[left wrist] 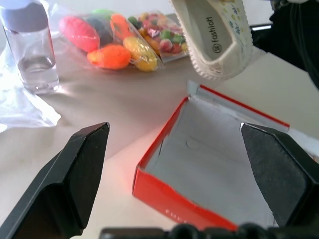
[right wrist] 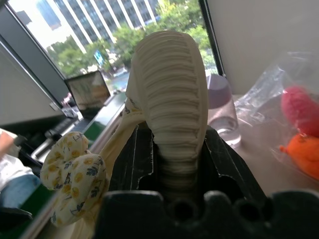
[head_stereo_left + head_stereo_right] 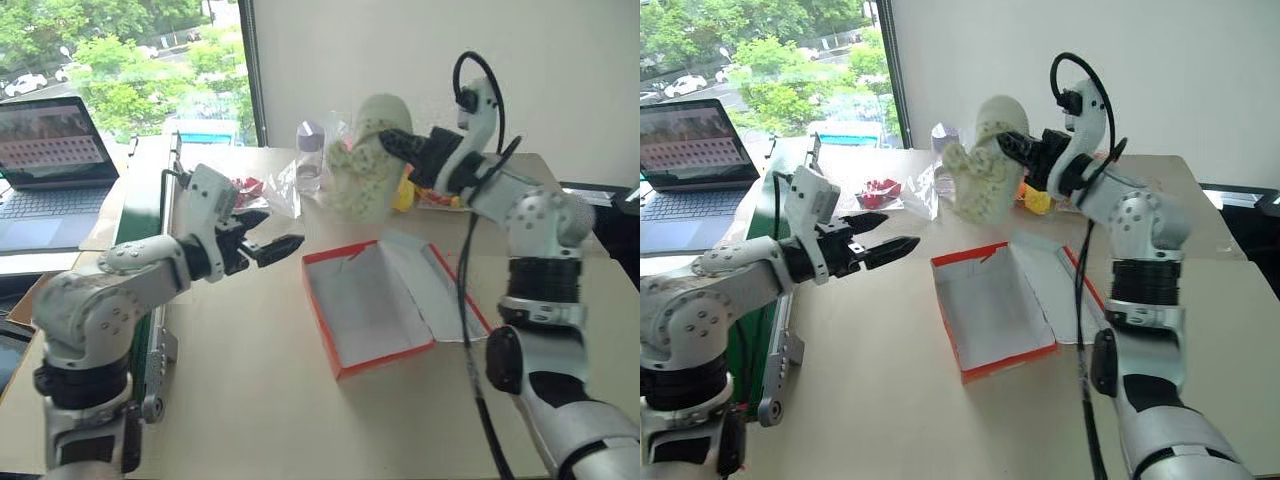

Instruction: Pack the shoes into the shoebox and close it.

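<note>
On beige table, open shoebox, laptop by window

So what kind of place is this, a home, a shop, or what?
Most likely an office or lab test room, upstairs in a city building. A laptop sits by a big window looking over trees and parked cars, tall buildings show outside, and a green conveyor runs beside the beige table.

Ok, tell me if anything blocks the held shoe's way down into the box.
Nothing visible does. The right gripper holds the shoe in the air behind the open box, which is empty. The left gripper is open, off to the side.
</note>
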